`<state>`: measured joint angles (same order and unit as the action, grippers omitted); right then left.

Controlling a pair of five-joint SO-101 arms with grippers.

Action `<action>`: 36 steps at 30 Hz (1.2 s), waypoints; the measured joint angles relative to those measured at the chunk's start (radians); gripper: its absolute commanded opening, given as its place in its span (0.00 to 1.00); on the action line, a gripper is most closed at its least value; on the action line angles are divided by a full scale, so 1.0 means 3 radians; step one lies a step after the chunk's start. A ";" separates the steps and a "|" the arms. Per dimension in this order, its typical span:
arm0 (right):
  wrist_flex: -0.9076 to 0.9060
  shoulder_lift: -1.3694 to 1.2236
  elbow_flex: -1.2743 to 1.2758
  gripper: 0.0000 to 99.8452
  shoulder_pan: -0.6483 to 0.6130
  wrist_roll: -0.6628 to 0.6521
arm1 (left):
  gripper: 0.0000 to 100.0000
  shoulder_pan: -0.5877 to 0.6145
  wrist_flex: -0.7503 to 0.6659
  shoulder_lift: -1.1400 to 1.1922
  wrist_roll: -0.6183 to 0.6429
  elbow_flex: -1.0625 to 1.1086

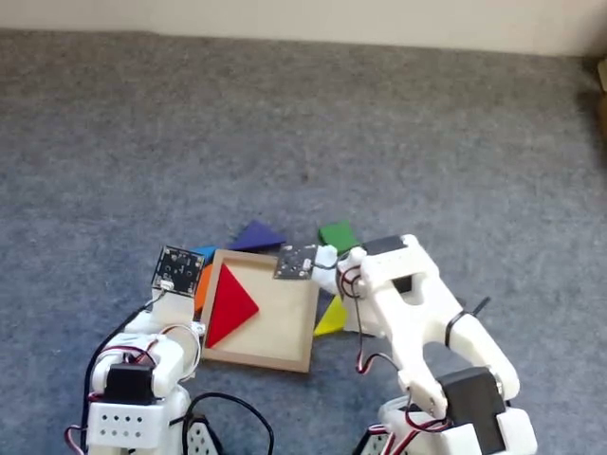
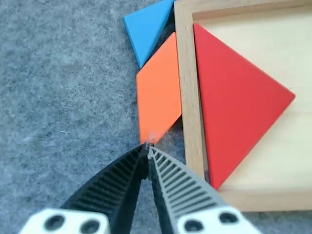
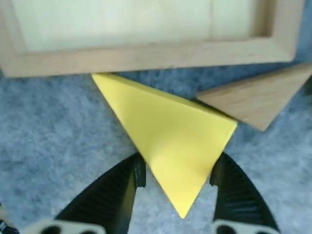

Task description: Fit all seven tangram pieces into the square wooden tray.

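The square wooden tray (image 1: 285,358) holds a red triangle (image 1: 228,303). My left gripper (image 2: 147,149) is shut, its tips at a corner of the orange parallelogram (image 2: 158,92), which lies on the carpet against the tray's outer rim (image 2: 187,97). A blue triangle (image 2: 146,27) lies just past the orange piece. My right gripper (image 3: 178,173) is open, one finger on each side of the yellow triangle (image 3: 170,131) lying outside the tray (image 3: 146,56). A bare wood triangle (image 3: 253,100) touches the yellow one.
A green piece (image 1: 337,234) and a dark blue triangle (image 1: 256,234) lie on the carpet beyond the tray's far edge. Grey carpet stretches open farther back. Both arm bases stand at the near edge.
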<state>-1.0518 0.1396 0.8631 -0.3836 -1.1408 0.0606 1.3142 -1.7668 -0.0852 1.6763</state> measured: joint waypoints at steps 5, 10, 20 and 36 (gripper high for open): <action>-0.0031 0.0000 0.0000 0.18 0.0107 -0.0020 | 0.01 0.0000 0.0000 0.0000 0.0000 0.0000; -0.0031 0.0000 0.0000 0.18 0.0266 -0.0020 | 0.01 0.0000 0.0000 0.0000 0.0000 0.0000; -0.0066 0.0000 0.0005 0.18 0.0752 0.0327 | 0.01 0.0000 0.0000 0.0000 0.0000 0.0000; -0.0547 0.1141 0.0736 0.18 0.0685 0.0588 | 0.01 0.0000 0.0000 0.0000 0.0000 0.0000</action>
<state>-1.2160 0.4818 1.0840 -0.1780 -0.9643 0.0606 1.3142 -1.7668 -0.0852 1.6763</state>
